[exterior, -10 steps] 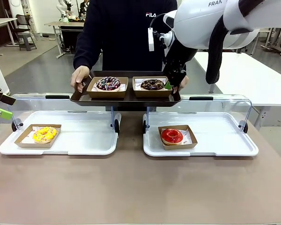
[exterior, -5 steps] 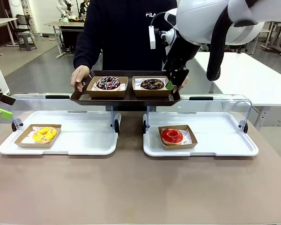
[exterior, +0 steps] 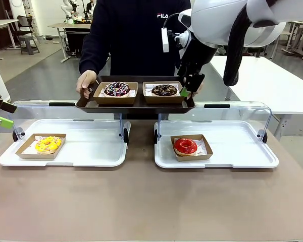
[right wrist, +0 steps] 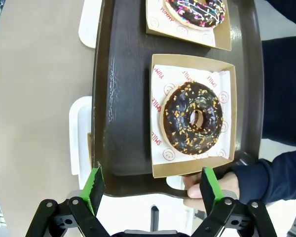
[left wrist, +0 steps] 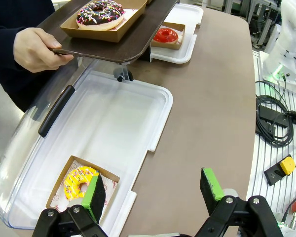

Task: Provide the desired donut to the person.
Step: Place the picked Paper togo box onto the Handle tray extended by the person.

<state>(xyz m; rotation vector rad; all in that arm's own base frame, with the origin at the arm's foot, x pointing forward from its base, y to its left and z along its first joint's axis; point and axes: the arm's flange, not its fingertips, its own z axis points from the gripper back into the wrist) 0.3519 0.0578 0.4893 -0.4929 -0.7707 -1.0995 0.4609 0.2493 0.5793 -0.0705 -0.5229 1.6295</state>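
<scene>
The person [exterior: 134,35] stands across the table in a navy sweatshirt and holds a dark brown tray [exterior: 136,106] in both hands. On it sit two boxed donuts: a chocolate one with coloured sprinkles [exterior: 116,89] and a chocolate one with nut bits [exterior: 164,91]. My right gripper [exterior: 188,89] hangs open just above the tray's right end, beside the nut donut [right wrist: 191,118]; the wrist view has that donut's box between the open fingers [right wrist: 93,185], which hold nothing. My left gripper [exterior: 9,114] is open at the far left, above the yellow donut [left wrist: 79,181].
Two white trays with raised clear lids stand on the brown table: the left tray [exterior: 91,148] holds the yellow donut [exterior: 48,144], the right tray [exterior: 237,151] a red glazed donut [exterior: 185,146]. The person's hand [right wrist: 212,185] grips the brown tray's edge near my right fingers.
The right arm has lifted slightly, its gripper drawing a little up and away from the nut donut's box. The brown tray and the left gripper have not moved.
</scene>
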